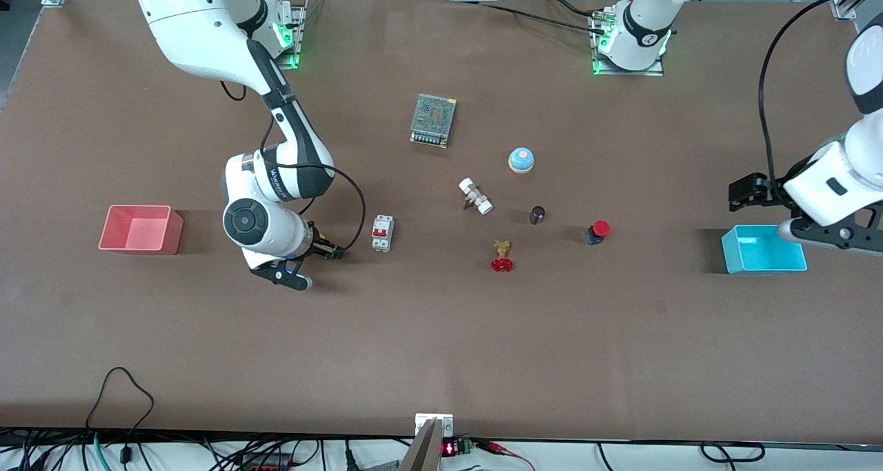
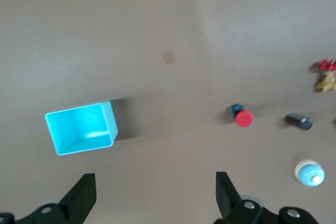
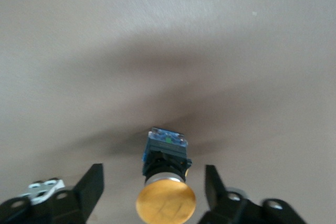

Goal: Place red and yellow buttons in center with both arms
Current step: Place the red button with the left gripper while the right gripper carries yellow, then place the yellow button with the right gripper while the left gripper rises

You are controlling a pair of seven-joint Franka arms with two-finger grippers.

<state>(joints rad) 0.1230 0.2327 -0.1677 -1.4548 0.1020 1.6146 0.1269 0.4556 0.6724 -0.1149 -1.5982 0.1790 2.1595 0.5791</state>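
Observation:
The yellow button [image 3: 165,199] lies on its side on the brown tabletop [image 1: 441,333], black body pointing away from my wrist. My right gripper [image 3: 154,170] is open, one finger on each side of the button, not touching it. In the front view the right gripper [image 1: 330,252] is low at the table beside a circuit breaker, and the hand hides the button. The red button [image 1: 598,231] lies on the table toward the left arm's end and also shows in the left wrist view [image 2: 243,117]. My left gripper [image 1: 741,195] is open and empty, held up beside the blue bin.
The blue bin [image 1: 764,249] sits at the left arm's end, a red bin [image 1: 140,229] at the right arm's end. Mid-table are a circuit breaker [image 1: 383,233], power supply [image 1: 433,120], white fitting [image 1: 475,195], blue-domed bell [image 1: 521,159], dark cylinder [image 1: 537,214] and red handwheel valve [image 1: 503,257].

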